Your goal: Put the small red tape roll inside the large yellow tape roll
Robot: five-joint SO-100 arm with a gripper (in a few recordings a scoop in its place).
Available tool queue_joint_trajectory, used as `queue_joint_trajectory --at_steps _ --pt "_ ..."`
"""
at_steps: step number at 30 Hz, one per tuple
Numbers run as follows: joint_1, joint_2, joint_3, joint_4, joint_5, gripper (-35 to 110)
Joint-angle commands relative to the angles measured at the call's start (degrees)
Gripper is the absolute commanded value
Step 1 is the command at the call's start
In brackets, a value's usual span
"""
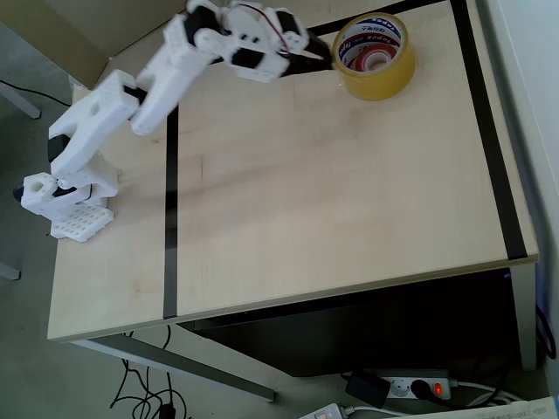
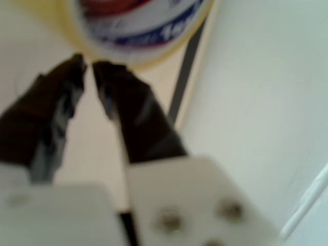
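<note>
Nearest your wrist camera you see the white gripper block, blurred, with two dark fingers (image 2: 130,123) running away from it. Their tips come close together with only a thin gap, and nothing sits between them, so your jaws (image 2: 88,65) are closed down and empty. Just past the tips is the yellow roll (image 2: 138,56), its lower rim and the blue and red print of its core filling the top of that view; the tips look almost against its wall, though the blur hides whether they touch.

From overhead, count one yellow roll (image 1: 377,77) and one red roll (image 1: 376,59). The red roll lies inside the yellow roll's core, seen as a red ring with a pale centre. The yellow roll lies flat, hole upward, at the far edge of the surface. The jaws (image 1: 321,54) sit just left of the yellow roll, level with its wall, on the one white arm (image 1: 157,83) that reaches in from a base well to the roll's left and nearer.

The surface (image 1: 332,201) is pale wood with three dark strips (image 1: 170,218), one well left of the roll, one (image 1: 489,148) to its right and one along the far edge. Below the near edge, on the floor, lie a power strip (image 1: 410,386) with a lit red switch and loose cables.
</note>
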Motion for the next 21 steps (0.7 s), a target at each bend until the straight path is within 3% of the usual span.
queue_joint_trajectory --at_steps 1,3,11,16,21 --pt "1.05 21.01 1.93 13.71 -2.29 0" --pt "2.02 25.49 5.1 19.86 -2.11 0" --pt "9.93 64.69 50.8 17.93 3.52 0" --pt "15.03 94.75 94.66 -6.86 4.83 0" --pt "15.38 109.95 127.88 -31.99 4.83 0"
